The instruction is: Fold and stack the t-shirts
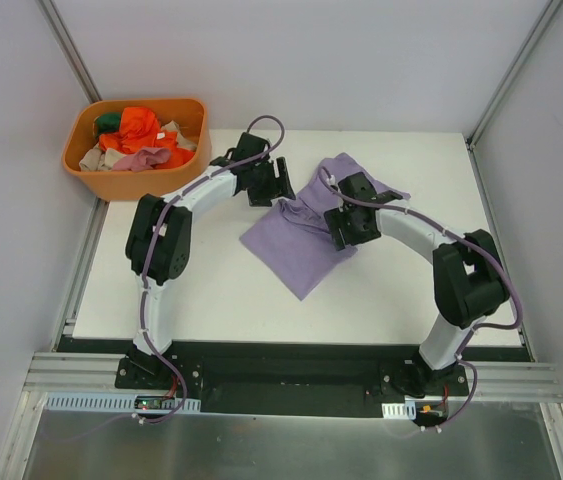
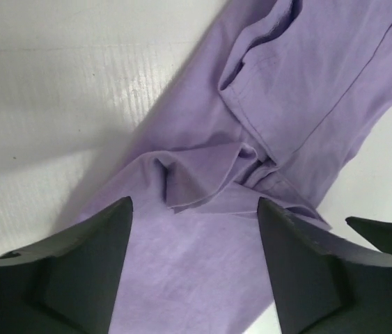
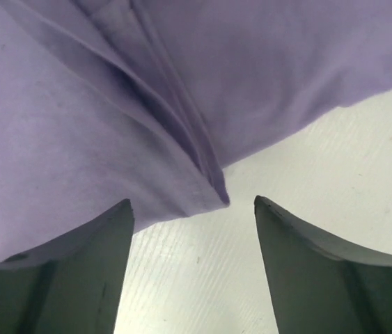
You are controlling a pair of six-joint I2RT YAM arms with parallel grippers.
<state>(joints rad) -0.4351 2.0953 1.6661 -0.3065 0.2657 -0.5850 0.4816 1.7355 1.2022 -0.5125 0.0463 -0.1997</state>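
Note:
A purple t-shirt (image 1: 301, 240) lies partly folded and rumpled in the middle of the white table. My left gripper (image 1: 273, 186) is open just above the shirt's upper left edge; in the left wrist view its fingers (image 2: 84, 271) straddle a bunched fold of the purple cloth (image 2: 202, 181). My right gripper (image 1: 341, 232) is open over the shirt's right side; in the right wrist view a folded corner of the shirt (image 3: 202, 188) lies between its fingers (image 3: 321, 271), with bare table under it. Neither gripper holds anything.
An orange basket (image 1: 136, 180) at the back left holds several crumpled shirts, orange, green, pink and beige. The white table (image 1: 191, 300) ends at a metal rail near the arm bases. Grey walls stand on both sides.

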